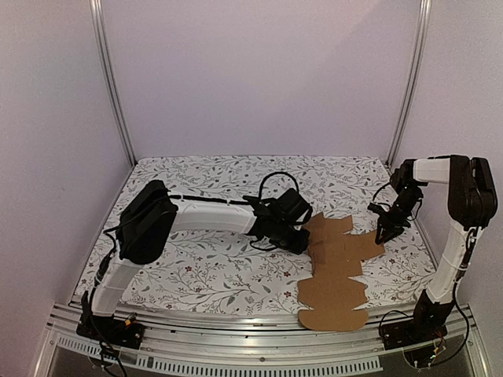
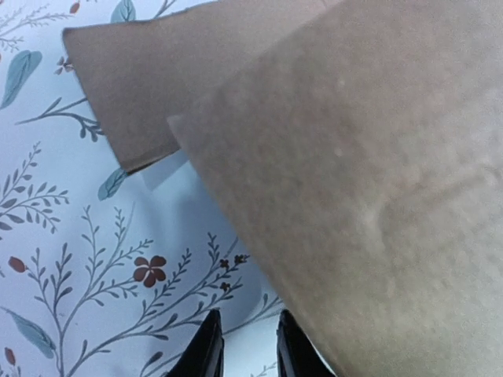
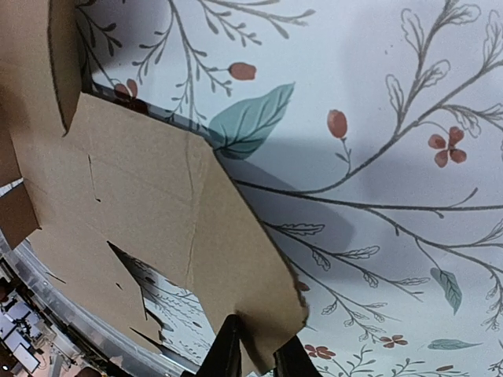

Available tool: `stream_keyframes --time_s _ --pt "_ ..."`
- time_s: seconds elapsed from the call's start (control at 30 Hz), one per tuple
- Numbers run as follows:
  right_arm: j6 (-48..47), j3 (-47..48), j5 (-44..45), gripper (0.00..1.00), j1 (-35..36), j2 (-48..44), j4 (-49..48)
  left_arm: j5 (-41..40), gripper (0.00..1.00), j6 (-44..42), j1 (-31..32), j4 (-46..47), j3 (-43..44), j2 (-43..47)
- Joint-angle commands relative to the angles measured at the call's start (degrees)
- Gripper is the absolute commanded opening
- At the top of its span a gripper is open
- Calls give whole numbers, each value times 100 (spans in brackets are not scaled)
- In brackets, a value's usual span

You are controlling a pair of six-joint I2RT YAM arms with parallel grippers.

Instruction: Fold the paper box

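Paper box (image 1: 336, 271) flat, near right of surface (image 1: 204, 271). Left jaws barely parted, empty, beside lifted flap (image 2: 354, 196); right jaws near-closed over tab (image 3: 236, 267), grip unclear. Uneven push: you skid it off the edge.

**Q:** What is marked as the paper box (image 1: 336, 271)?

**A:** A plain, unprinted brown cardboard sheet is shown. It is unfolded, roughly cross-shaped in outline, with rounded tab flaps along its edges.

**Q:** Where is it laid?

**A:** It is laid on the right part of the flowered table cover (image 1: 212, 271), with its long axis running from near to far. Its near end is carried over the cover's edge onto the metal rail (image 1: 236, 320).

**Q:** Is it flat throughout?

**A:** Mostly. In the left wrist view, a panel on its left side is seen raised off the cover, with a shadow cast beneath it. In the right wrist view, crease lines and a notched cut-out are seen.
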State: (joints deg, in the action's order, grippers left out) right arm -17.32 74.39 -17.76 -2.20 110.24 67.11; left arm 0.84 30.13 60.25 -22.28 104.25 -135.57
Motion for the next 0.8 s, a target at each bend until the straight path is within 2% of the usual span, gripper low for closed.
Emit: stream_keyframes --time_s 0.0,0.13,0.37,0.77 --pt "48 23 -368 8 -27 150 48 -67 24 -237 183 -190 195 214" --pt "86 22 -500 2 -26 230 19 10 23 -346 216 -204 310 138" --pt "122 8 -553 1 -24 284 -17 208 22 -423 222 -247 662 -294" --pt "150 -30 -570 1 -26 148 -22 355 19 -615 251 -322 931 -460"
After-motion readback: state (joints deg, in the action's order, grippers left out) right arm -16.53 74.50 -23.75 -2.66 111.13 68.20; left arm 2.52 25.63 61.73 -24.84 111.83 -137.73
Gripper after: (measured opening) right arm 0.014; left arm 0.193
